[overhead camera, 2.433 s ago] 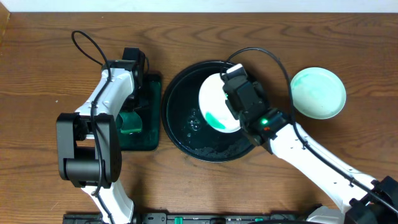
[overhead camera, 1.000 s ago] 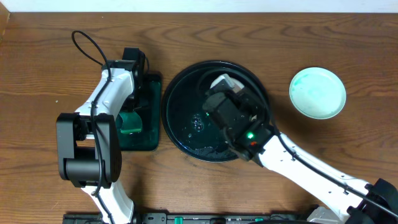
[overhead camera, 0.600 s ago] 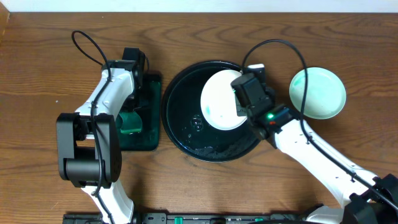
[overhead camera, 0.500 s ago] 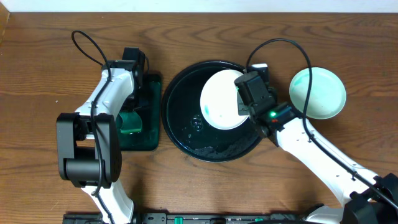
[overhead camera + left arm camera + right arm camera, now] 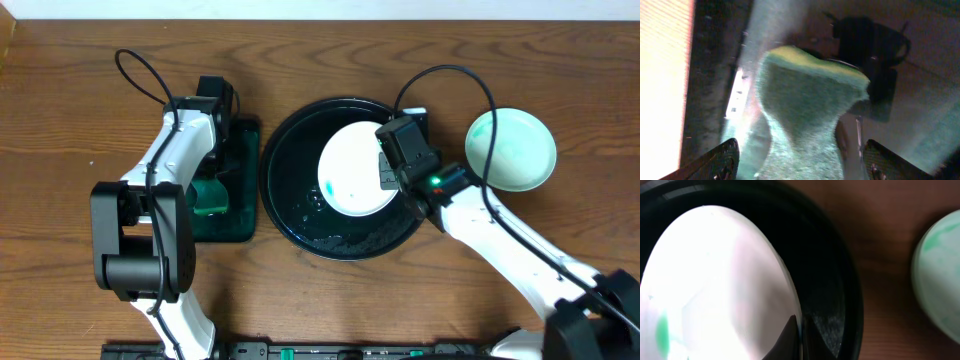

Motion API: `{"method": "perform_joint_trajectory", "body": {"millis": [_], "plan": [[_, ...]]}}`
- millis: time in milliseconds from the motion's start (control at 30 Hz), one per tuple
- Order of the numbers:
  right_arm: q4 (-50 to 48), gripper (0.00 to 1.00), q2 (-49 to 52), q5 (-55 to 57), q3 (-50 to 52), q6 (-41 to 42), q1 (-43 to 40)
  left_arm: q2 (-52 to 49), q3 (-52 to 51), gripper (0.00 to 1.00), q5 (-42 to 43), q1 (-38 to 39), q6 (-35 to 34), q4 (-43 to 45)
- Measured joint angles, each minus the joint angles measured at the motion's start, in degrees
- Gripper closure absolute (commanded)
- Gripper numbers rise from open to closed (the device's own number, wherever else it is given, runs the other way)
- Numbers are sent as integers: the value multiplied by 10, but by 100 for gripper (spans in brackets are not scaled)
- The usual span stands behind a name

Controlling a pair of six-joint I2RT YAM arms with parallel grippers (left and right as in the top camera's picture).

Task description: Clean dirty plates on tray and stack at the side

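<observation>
tabletop: brown wood-grain tabletop (image 5: pixel 60 120), with a round black tray (image 5: pixel 285 215) at the middle and a small green tray (image 5: pixel 240 232) just left of it.
plate in hand: white plate (image 5: pixel 350 165) over the black tray's right half, tilted, with a teal smear (image 5: pixel 328 188) at its lower left.
right gripper: right gripper (image 5: pixel 799 330) pressed together on the plate's right rim, a thin pinch at the very edge.
left gripper: left gripper (image 5: pixel 802 162) over the green tray, fingers spread wide, sponge (image 5: pixel 805 105) between them and seemingly not squeezed.
side: teal-tinted plate (image 5: pixel 512 150) on bare wood right of the black tray, apart from it.
step, judged: presenting the plate for wiping.
doing it well: turn the smeared face toward the left arm and hold it over the tray so drips land inside. grip the rim firmly, since a wipe pushing on the far side could lever the plate out of so shallow a pinch. close on the sponge before bringing it across.
</observation>
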State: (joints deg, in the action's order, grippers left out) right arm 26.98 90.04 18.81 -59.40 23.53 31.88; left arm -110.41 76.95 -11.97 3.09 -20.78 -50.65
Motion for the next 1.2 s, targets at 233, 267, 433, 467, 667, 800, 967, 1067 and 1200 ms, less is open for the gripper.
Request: {"method": "perform_joint_trajectory", "body": {"millis": [233, 267, 433, 467, 667, 800, 967, 1067, 1200], "plan": [[-6, 99, 75, -14, 0, 2, -14, 0, 0, 28, 55, 0, -2, 2], [-6, 99, 76, -15, 0, 2, -14, 0, 0, 34, 59, 0, -3, 1], [-10, 99, 76, -22, 0, 2, -14, 0, 0, 48, 59, 0, -3, -6], [-10, 99, 76, -25, 0, 2, -14, 0, 0, 51, 56, 0, -2, -7], [-8, 99, 76, -40, 0, 3, -14, 0, 0, 53, 35, -1, -2, -4], [-1, 99, 76, -45, 0, 4, -14, -1, 0, 60, 27, -9, -3, 9], [3, 99, 76, -47, 0, 4, -14, -21, 0, 62, 25, -24, -3, 17], [5, 99, 76, -49, 0, 4, -14, -44, 0, 56, 25, -27, -3, 23], [16, 99, 76, -53, 0, 4, -14, -55, 0, 74, 22, -26, -3, 23]]}}
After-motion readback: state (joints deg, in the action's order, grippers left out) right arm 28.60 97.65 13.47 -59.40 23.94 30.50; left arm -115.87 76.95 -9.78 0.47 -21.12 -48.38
